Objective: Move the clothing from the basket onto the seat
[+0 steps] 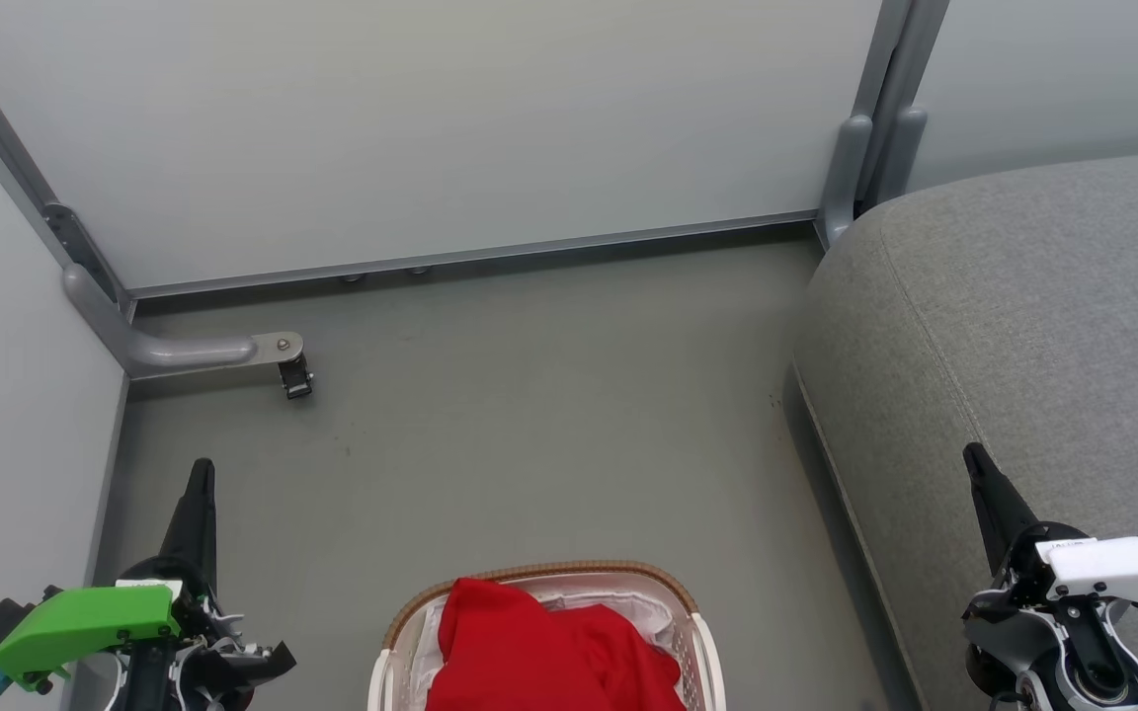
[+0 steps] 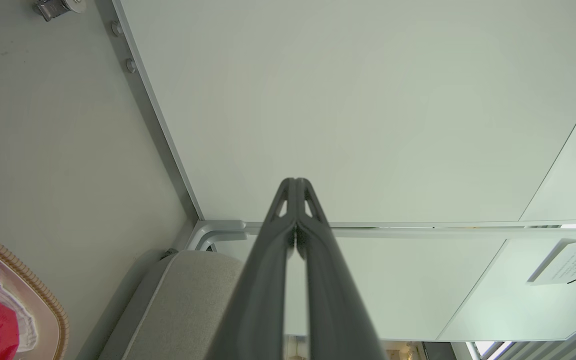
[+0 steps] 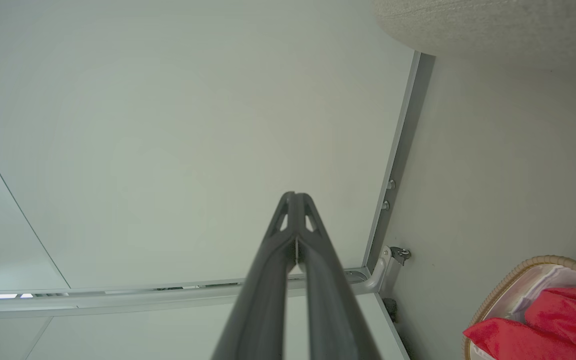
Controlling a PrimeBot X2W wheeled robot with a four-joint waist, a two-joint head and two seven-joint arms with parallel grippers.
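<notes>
Head view: clothing (image 1: 539, 647) in the basket (image 1: 569, 571) lies between closed left tool (image 1: 202, 469) and closed right tool (image 1: 972, 454).

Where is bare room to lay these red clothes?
Large grey fabric seat at right: bare up to the wall. Smooth grey floor between wall and white brown-rimmed plastic basket: bare. Crowded: the basket, heaped with red cloth garments.

Wearing a bright green cover (image 1: 85, 622), angular and teal-tipped, on the left hand (image 1: 201, 472); carrying a white cover (image 1: 1122, 563) dotted with small dark screws on the right hand (image 1: 974, 459). Showing long dark tapering fingers (image 2: 268, 270) with triangular cut-outs near the tips, and black and pale grey joints beneath.
</notes>
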